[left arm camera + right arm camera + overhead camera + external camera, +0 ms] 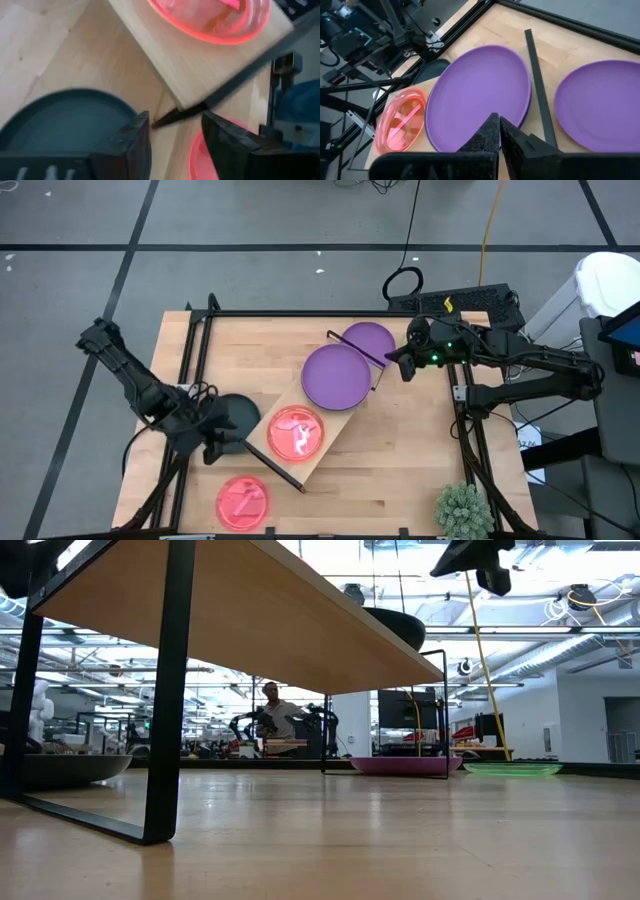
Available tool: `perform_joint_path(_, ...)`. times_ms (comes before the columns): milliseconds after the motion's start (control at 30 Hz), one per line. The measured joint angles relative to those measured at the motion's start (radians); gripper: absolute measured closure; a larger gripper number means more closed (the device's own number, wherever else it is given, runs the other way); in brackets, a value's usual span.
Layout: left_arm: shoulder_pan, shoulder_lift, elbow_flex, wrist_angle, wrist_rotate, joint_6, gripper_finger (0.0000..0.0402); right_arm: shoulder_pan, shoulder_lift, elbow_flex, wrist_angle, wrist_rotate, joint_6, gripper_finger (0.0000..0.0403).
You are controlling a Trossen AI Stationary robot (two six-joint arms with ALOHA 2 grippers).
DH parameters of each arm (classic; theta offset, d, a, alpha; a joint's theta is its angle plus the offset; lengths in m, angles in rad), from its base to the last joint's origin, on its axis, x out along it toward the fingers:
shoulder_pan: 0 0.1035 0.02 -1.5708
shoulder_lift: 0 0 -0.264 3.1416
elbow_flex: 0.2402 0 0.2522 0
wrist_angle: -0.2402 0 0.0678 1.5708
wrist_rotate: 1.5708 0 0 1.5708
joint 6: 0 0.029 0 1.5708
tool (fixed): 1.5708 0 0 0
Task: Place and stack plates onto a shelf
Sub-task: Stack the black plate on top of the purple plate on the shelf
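Overhead, left gripper [222,442] raised beside dark plate [238,416], jaws parted.

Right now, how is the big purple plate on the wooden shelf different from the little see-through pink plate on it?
The round opaque purple plate is larger than the translucent pink plate. The purple plate is solid coloured, while the pink plate lets light through. The purple plate sits near the shelf's far end and the pink plate near its close end. Both are round and lie flat on the light-wood shelf.

Two plates [337,376] [296,432] are being carried on the shelf [318,452]; four others [369,338] [236,418] [243,501] are lying on the table [400,460] around it.
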Motion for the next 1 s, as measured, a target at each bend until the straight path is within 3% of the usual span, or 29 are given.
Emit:
perform_joint_path(133,-0.079,0.015,-0.039,0.004,0.011,-0.05,0.0176,0.026,0.0,0.0,0.0,0.033,0.012,0.0403)
perform_joint_path(333,-0.16,0.073,-0.089,0.008,0.012,-0.061,0.017,0.046,0.0,0.0,0.046,0.053,0.04,0.0403)
perform_joint_path(1000,-0.175,0.333,-0.116,0.031,0.025,0.008,0.017,0.063,0.0,0.0,0.105,0.053,0.037,0.0403)
